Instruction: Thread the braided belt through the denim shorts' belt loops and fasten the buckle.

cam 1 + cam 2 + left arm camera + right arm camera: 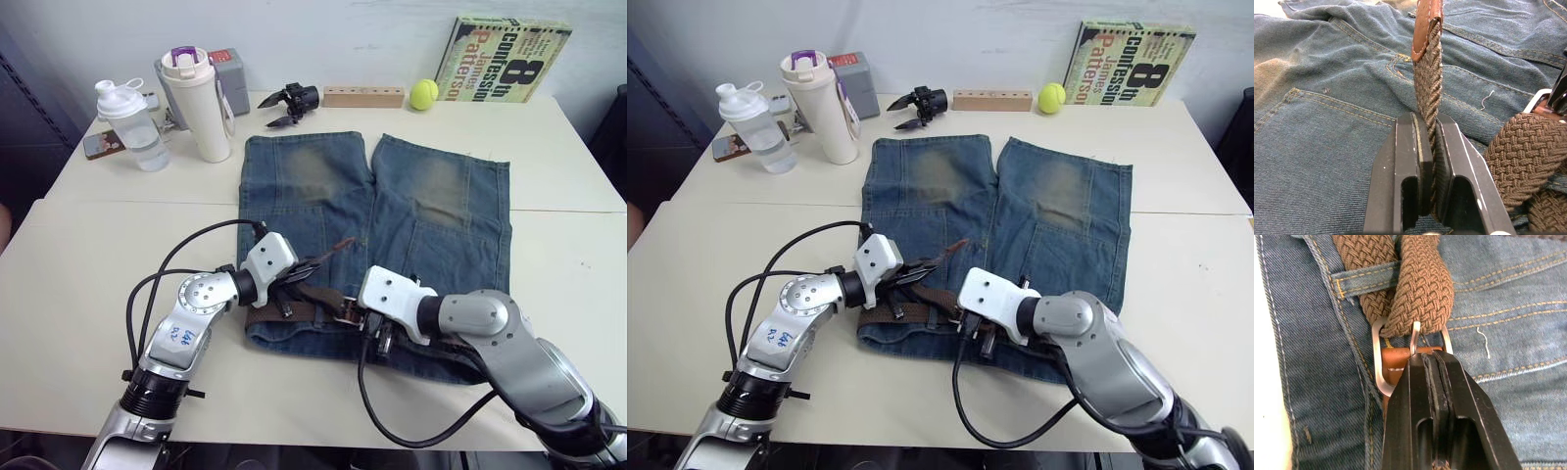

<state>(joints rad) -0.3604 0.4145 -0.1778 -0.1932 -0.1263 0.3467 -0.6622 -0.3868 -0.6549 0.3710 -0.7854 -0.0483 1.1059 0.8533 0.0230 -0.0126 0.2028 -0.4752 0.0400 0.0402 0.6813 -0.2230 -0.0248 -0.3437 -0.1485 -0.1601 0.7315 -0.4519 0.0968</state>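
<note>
Left end effector (1426, 147): fingers clamped on the braided belt (1428, 83) just below its tan leather tip, strap standing up between them.
Right end effector (1436, 363): fingers pressed together at the buckle (1382, 369), on the leather tab behind the frame; prong lies over the weave.

Bench (88, 255): pale top, carries everything.
Denim shorts (392, 225): spread flat at centre, waistband at 6 o'clock, legs toward 12.
Belt: runs along the waistband, passes under a belt loop (1359, 281) beside the buckle, free end angled toward 1 o'clock.
Bottles (201, 103): 10 o'clock, close together.

Risks, judged:
- Prong may sit on the braid without entering a gap, since the weave is tight; buckle would slip open.
- Pulling the tip hard could drag the shorts and bunch the waistband.
- Thin edge grip on the strap may twist or slide out.
</note>
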